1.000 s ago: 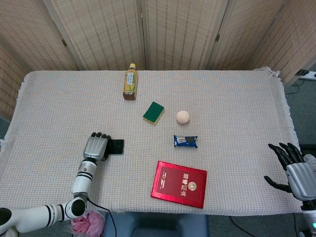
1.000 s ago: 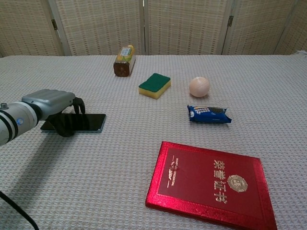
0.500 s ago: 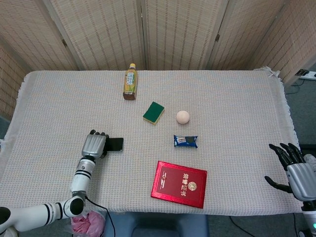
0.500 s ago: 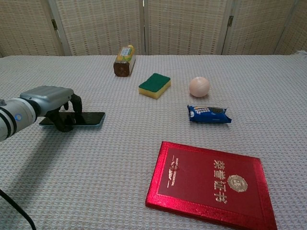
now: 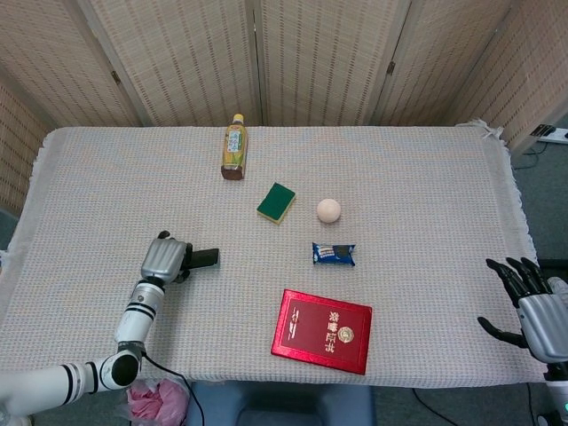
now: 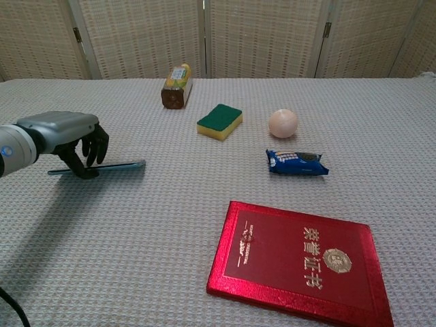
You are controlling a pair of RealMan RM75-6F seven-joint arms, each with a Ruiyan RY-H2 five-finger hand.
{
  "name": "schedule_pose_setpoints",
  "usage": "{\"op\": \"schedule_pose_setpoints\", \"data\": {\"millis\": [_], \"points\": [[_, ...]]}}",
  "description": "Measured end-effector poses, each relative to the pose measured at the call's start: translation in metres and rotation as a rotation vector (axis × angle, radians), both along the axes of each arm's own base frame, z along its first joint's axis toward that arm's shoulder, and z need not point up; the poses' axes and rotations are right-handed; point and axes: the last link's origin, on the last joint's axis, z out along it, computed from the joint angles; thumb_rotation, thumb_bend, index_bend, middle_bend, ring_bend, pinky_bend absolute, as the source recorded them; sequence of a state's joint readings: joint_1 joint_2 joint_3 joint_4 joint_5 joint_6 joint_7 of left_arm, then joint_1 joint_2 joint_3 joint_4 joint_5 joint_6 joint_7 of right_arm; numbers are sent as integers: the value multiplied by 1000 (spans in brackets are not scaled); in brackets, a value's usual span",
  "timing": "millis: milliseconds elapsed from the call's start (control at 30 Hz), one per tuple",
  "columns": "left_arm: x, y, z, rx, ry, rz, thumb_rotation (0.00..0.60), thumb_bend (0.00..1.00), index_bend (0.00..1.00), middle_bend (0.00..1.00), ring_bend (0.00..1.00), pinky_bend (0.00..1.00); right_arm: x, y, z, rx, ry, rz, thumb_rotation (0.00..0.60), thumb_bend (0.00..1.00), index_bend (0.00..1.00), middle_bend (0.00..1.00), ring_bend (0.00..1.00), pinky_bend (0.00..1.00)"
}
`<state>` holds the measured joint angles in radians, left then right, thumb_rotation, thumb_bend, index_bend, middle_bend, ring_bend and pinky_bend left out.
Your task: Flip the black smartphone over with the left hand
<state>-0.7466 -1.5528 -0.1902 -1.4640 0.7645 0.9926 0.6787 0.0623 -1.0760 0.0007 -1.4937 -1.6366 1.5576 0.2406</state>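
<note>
My left hand has a grey metal back and black fingers; its forearm is white with black rings. My right hand looks alike.

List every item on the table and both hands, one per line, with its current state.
black-screened smartphone: lifted, edge-on, held
left hand: grips the smartphone
right hand: off the table's edge, fingers spread, holding nothing
tea bottle: lying down, capped
sponge: green side up
ball: resting
snack packet: sealed, flat
red booklet: closed, flat
</note>
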Motion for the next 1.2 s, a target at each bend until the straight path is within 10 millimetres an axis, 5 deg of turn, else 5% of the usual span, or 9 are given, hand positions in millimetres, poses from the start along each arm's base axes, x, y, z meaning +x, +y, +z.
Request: {"op": "schedule_pose_setpoints", "data": {"millis": [533, 800, 967, 1200], "points": [[4, 55, 33, 26, -22, 128, 600, 577, 533, 591, 445, 201, -3, 2, 2, -7, 2, -22, 600, 99, 113, 208, 107, 85], [-9, 72, 52, 65, -24, 208, 600, 568, 144, 141, 53, 201, -2, 1, 1, -2, 3, -18, 600, 100, 113, 208, 107, 85], [-8, 70, 59, 99, -60, 195, 600, 549, 61, 76, 15, 200, -2, 1, 2, -3, 6, -16, 600, 99, 113, 208, 107, 85], [-9, 43, 73, 179, -119, 116, 600, 373, 64, 77, 19, 200, -3, 2, 4, 0, 22, -13, 600, 99, 113, 208, 107, 85]]}}
